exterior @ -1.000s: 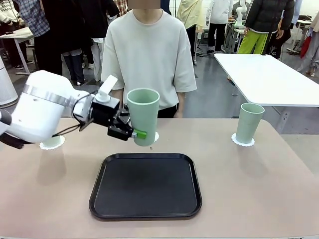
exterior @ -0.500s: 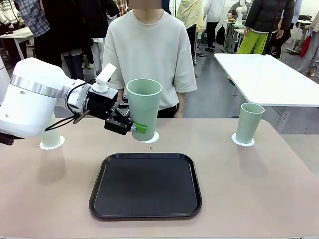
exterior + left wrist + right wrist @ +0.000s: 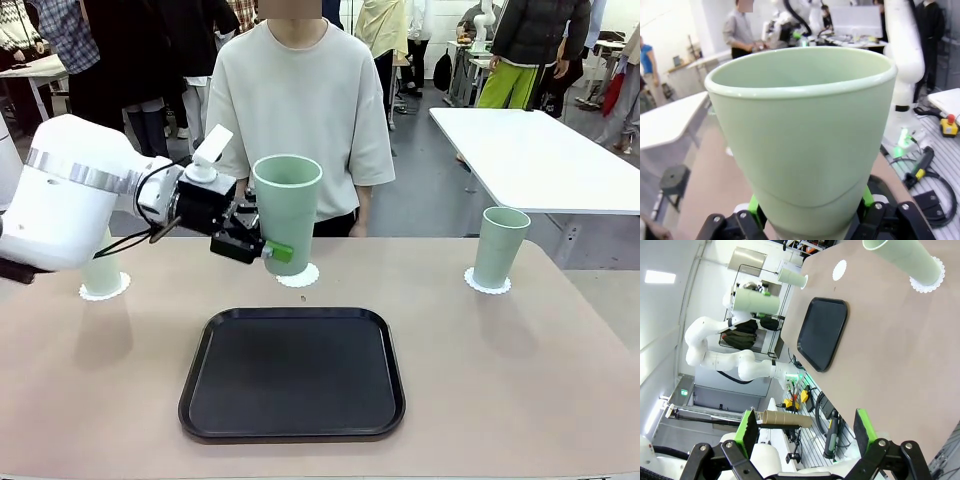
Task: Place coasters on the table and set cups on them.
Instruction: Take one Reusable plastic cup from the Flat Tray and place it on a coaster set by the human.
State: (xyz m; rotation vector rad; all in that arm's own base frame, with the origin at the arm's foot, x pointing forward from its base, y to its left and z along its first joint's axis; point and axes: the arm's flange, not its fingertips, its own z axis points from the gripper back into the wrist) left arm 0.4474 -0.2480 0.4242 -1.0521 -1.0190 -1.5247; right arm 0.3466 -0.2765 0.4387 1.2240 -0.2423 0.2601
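A tall, pale mint-green plastic cup [image 3: 287, 220] is gripped low on its body by the left hand [image 3: 258, 246], whose green pads are closed against its sides, as is confirmed in the left wrist view [image 3: 805, 145]. The cup is held upright above the large tan table [image 3: 500, 350], toward the middle of the far edge, with its base well clear of a small round white scalloped coaster [image 3: 299, 276]. The right hand [image 3: 806, 432] is seen with its jaws spread wide and nothing between them.

Two other mint-green cups are already set on their coasters, one near the far left corner [image 3: 102, 275] and one near the far right corner [image 3: 498, 246]. A flat black rectangular tray [image 3: 292, 372] lies empty at the middle of the table.

The main risk is judged to be a landing off the coaster's centre: the base could be set partly on the scalloped rim, so that the cup is left tilted or the light disc is pushed along the table. If the pads are released before the base is fully down, the tall, narrow-based cup could be tipped toward the far edge. It could also be dragged over should the pads catch during withdrawal.
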